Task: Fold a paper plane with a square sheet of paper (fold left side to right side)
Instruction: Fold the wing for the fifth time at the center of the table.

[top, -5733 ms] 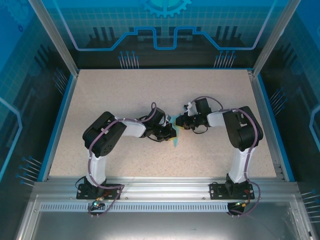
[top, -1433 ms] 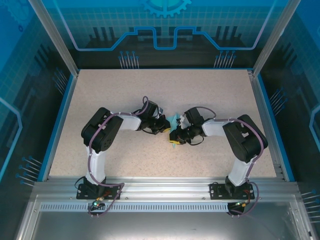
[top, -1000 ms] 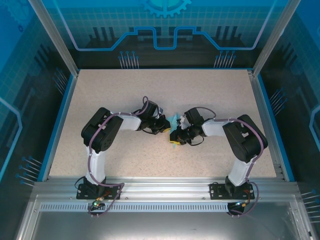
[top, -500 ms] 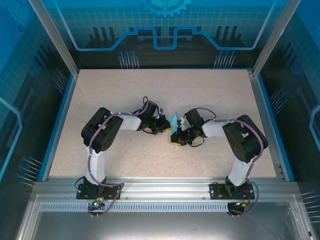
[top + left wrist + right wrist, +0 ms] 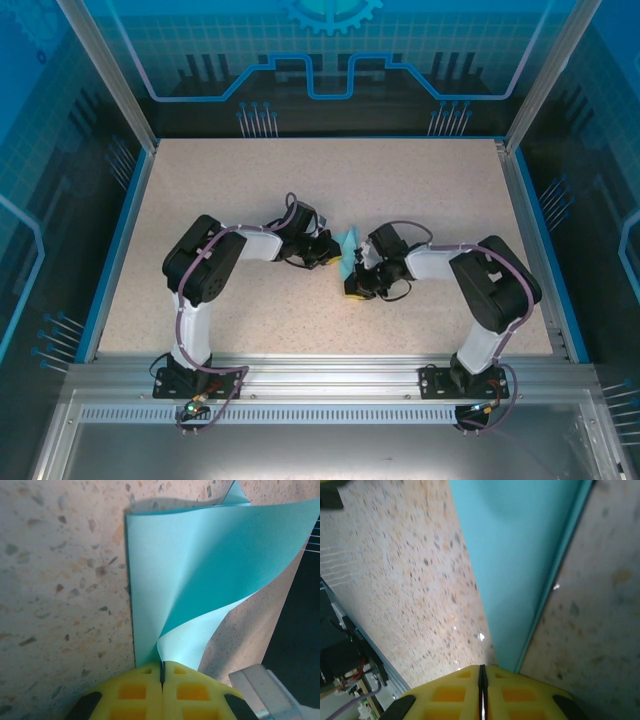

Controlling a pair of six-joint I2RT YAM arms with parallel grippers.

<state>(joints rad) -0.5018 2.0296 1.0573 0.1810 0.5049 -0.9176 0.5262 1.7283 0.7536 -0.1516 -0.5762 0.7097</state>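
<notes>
Left claw (image 5: pixel 161 667), not right claw (image 5: pixel 481 670), pinches the square sheet of paper (image 5: pixel 200 565) — curled up between them.

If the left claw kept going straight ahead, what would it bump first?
The left claw is pinching the blue paper, which curls up right ahead, so probably more of that same sheet; depth is unclear.

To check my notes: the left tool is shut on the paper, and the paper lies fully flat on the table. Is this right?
Not fully. The left tool is shut on the paper, but the paper does not lie flat: the left wrist view shows part of it curling up off the table in a wave.
</notes>
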